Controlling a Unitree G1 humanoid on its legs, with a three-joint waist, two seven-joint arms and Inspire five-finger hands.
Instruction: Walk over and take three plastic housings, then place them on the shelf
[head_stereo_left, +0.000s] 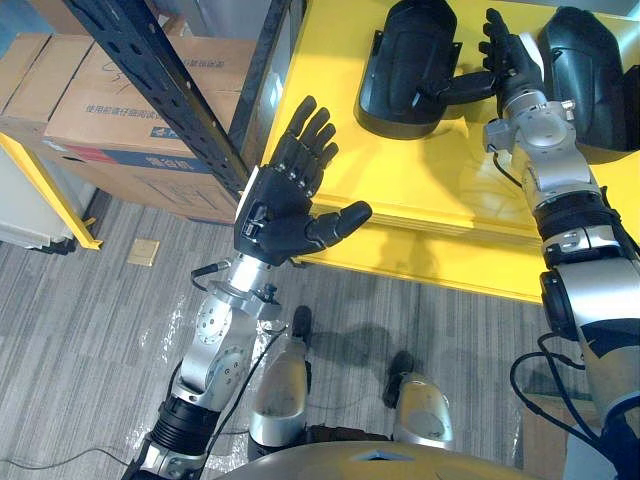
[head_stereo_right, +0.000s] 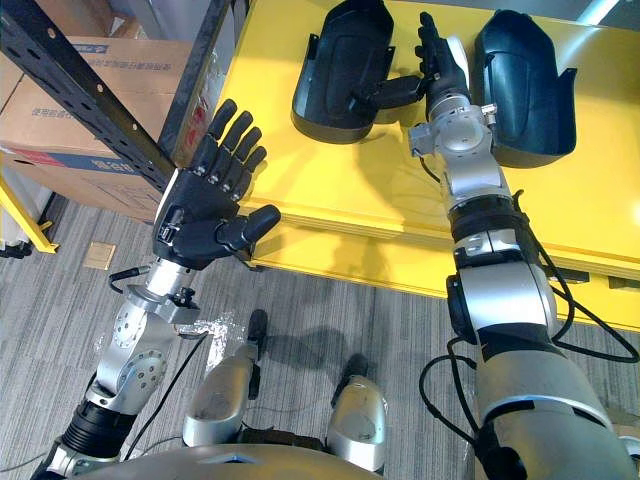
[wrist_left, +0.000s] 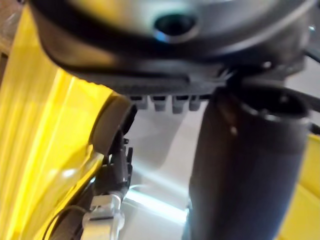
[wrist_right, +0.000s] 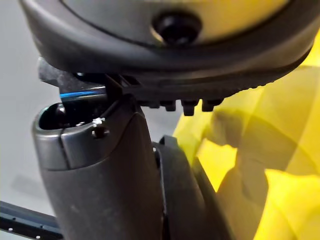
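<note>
Left eye view: placing looks under way. On the yellow shelf (head_stereo_left: 400, 190), the first housing (head_stereo_left: 405, 70) lies at one o'clock and the second housing (head_stereo_left: 590, 70) at two. The right hand (head_stereo_left: 512, 62) is between them, fingers straight, thumb against the first. The left hand (head_stereo_left: 285, 215), at centre, is spread and empty.

Right eye view: next, I judge, the right hand must lift clear without dragging it. A rack post (head_stereo_right: 90, 95) and cardboard boxes (head_stereo_right: 60, 120) stand at ten o'clock, with grey floor (head_stereo_right: 60, 300) at seven.

Right wrist view: the thumb is beside a dark housing edge.

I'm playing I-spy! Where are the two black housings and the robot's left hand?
Left housing (head_stereo_left: 398, 60): left eye view, its rounded black shell.
Right housing (head_stereo_left: 592, 85): left eye view, its glossy shell.
Left hand (head_stereo_left: 272, 218): left eye view, its open palm.
</note>
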